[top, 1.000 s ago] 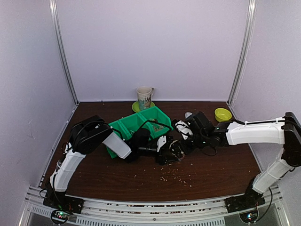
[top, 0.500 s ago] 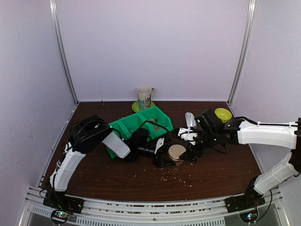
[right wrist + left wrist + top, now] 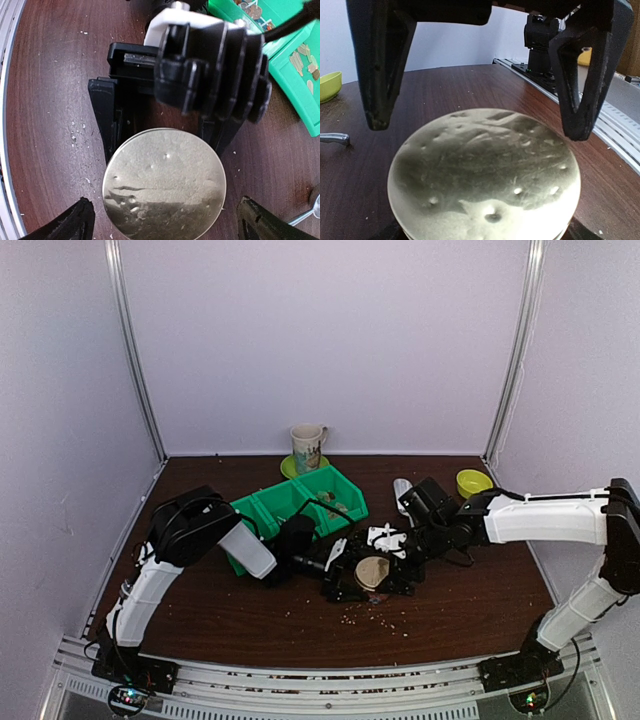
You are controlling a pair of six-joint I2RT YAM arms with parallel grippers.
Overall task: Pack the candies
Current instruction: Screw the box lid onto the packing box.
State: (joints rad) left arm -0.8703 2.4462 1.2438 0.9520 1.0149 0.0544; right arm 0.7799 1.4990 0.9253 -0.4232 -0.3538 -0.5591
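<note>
Lid [image 3: 374,569], hidden a second ago, now bare in left pincer's [image 3: 477,125] grip

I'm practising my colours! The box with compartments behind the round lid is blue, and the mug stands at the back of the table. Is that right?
Not quite. The box is green, not blue. The top view shows it, and so does the right wrist view. The rest is right: it sits behind the round lid, and the mug stands at the back of the table.

Mug [image 3: 308,446], green bins [image 3: 270,502], lime bowl [image 3: 474,483]
</note>
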